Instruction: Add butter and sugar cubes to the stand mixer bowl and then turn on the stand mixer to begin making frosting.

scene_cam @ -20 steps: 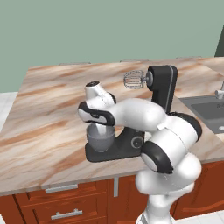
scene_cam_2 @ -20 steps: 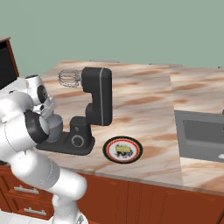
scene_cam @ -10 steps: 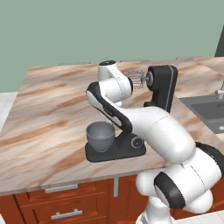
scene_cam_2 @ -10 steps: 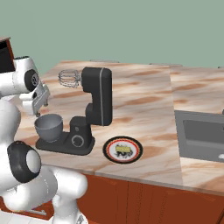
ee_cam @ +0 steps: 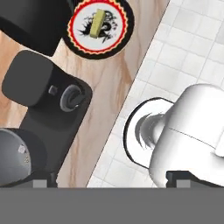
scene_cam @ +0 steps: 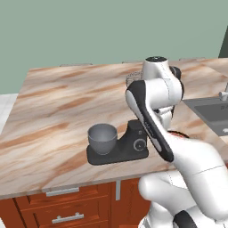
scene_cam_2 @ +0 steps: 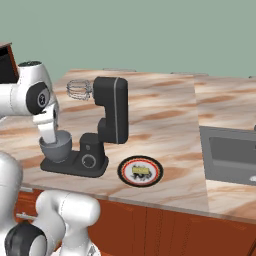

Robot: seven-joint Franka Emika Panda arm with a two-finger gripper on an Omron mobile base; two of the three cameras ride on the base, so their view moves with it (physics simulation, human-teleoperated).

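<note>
Marbled brown counter point(scene_cam_2: 165, 115) is seen running beneath a green wall, with a sink point(scene_cam_2: 235, 155) set in at the 3 o'clock side of the right base view. On it the stand mixer point(scene_cam_2: 107, 120) is stood with its head tilted up and the wire whisk point(scene_cam_2: 77, 90) lifted clear, and the stand mixer bowl point(scene_cam: 102, 138) is seated on the base at the mixer's 9 o'clock in that view. In the hand view a small pale cube, judged to be one of the sugar cubes point(ee_cam: 22, 149), is made out inside the bowl at 8 o'clock; whether a second lies with it cannot be told. The butter point(ee_cam: 97, 24) is left on the red-rimmed plate point(scene_cam_2: 125, 170), at 12 o'clock in the hand view and just beside the mixer base. The gripper point(ee_cam: 109, 177) is held wide apart with nothing between its tips, above the counter edge. Trouble is judged most likely at the butter: a small block on a plate could be pushed aside by a misaligned descent, and the dial point(scene_cam_2: 89, 161) nearby could be knocked early
</note>
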